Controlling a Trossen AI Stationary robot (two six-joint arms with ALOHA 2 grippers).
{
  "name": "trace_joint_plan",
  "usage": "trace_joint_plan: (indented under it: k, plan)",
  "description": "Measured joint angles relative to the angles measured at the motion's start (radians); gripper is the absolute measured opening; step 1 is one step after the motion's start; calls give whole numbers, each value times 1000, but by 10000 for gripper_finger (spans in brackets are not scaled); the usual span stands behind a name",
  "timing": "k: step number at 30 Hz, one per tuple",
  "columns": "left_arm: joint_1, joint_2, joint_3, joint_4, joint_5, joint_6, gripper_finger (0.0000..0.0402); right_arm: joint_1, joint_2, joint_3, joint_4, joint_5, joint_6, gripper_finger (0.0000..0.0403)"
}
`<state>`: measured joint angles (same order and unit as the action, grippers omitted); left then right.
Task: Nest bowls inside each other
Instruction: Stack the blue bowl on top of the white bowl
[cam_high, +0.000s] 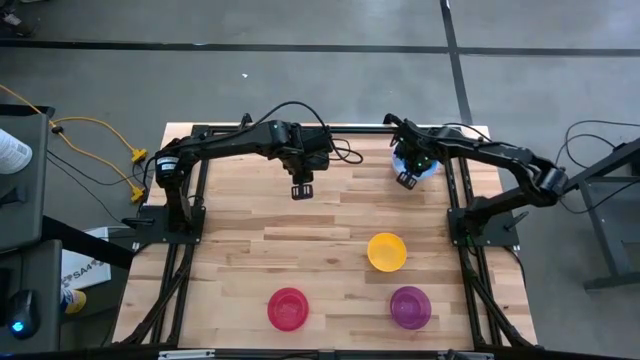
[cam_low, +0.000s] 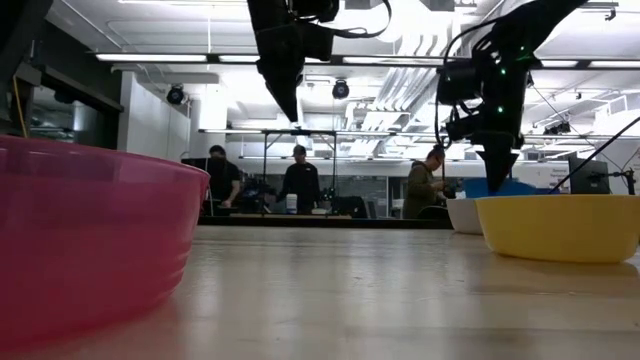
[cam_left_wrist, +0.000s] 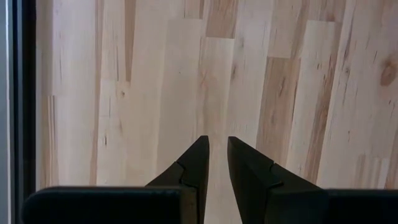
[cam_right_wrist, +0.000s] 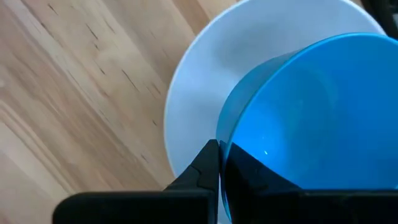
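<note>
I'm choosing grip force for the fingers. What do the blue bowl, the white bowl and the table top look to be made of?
Blue bowl: probably thin plastic, glossy and slightly see-through, with a small glint inside. White bowl: likely plastic too, opaque, smooth, softly shiny. Table top: pale wooden planks joined side by side, grain and seams plain, matte finish. The right gripper is shut on the blue bowl's rim.

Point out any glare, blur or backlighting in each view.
Low view: pinkish red bowl looms blurred in the foreground; both arms are silhouettes against bright ceiling strips. Right wrist view: small glint on the blue bowl. High view: even light. Left wrist view: soft, glare-free wood.
</note>
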<state>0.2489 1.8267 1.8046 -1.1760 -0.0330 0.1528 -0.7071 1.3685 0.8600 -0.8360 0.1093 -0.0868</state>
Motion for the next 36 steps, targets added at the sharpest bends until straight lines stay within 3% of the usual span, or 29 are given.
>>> trace_joint_plan:
  k: [25,36]
  plan:
    - [0,0,0,-1,26,-10,58,-3,61,-46,82,-34,-16,4]
    - [0,0,0,-2,27,-10,58,-3,61,-46,94,-30,-26,26]
